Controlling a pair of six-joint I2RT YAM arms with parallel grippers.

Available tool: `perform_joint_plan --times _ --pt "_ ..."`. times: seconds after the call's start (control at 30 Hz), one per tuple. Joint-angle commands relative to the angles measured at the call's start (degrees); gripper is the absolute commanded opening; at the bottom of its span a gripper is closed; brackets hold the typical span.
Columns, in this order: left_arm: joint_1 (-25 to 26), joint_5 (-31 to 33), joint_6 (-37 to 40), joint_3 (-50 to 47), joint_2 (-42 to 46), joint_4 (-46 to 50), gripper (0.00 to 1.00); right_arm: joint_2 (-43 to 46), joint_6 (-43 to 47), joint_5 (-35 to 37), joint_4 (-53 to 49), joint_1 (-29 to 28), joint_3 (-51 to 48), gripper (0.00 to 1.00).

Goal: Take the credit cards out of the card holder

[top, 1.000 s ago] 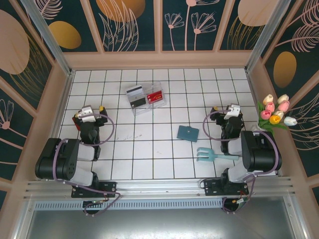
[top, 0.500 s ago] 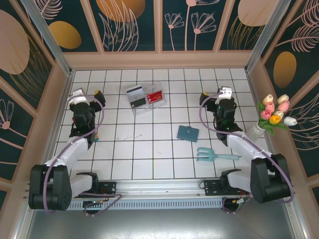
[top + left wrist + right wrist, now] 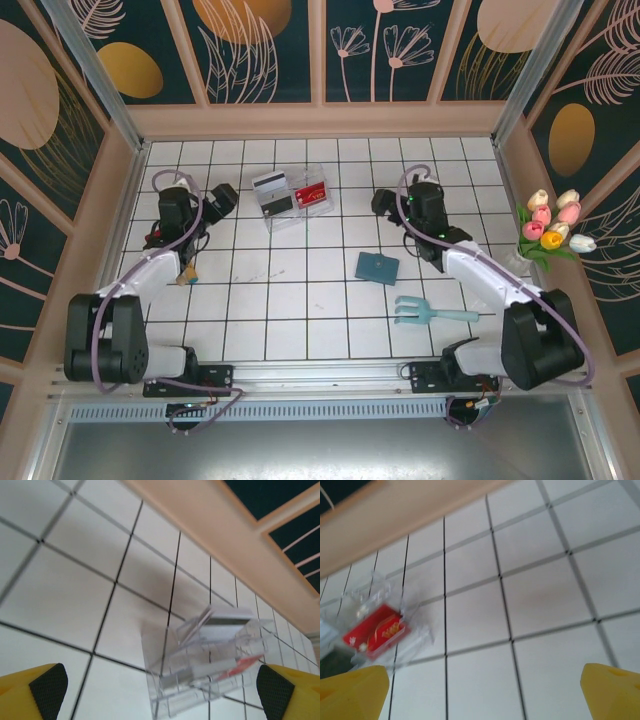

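I find left jaws and right jaws spread, gripping nothing, flanking the tray [image 3: 285, 222] near the far edge of the bench [image 3: 300, 300], open tiles around them. Tray holds a red card [image 3: 311, 193] and a dark card [image 3: 277, 204]; a wallet [image 3: 377, 267] lies flat mid-bench, apart.

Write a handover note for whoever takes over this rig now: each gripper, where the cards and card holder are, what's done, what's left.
Left gripper: open, empty, left of the clear tray.
Right gripper: open, empty, right of the tray.
Red card and dark card sit in the tray. Card holder is the clear tray itself; contents in plain view.
Done: nothing gripped yet.
Left: pull the cards out of the card holder.
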State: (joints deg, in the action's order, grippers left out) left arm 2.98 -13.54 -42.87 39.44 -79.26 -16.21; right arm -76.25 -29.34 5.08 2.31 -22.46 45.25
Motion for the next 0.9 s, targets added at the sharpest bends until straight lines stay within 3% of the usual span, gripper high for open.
perform_joint_plan --times 0.0,0.17,0.53,0.87 --pt "0.3 -9.6 -8.0 1.4 -3.8 -4.1 0.99 -2.9 -5.6 -3.9 -2.4 -1.6 3.4 0.99" --pt "2.8 -13.7 -10.5 3.3 -9.9 -8.4 0.98 -5.2 -9.1 -3.2 -0.5 -4.9 3.4 0.99" --pt "6.0 -14.8 -8.5 14.5 -23.6 -7.7 0.99 -7.0 -12.0 -4.0 -4.1 -7.2 2.5 0.99" --pt "6.8 -18.7 -8.7 21.9 -29.2 -9.0 0.98 -4.2 -14.4 -3.3 -6.9 -8.0 -1.1 0.99"
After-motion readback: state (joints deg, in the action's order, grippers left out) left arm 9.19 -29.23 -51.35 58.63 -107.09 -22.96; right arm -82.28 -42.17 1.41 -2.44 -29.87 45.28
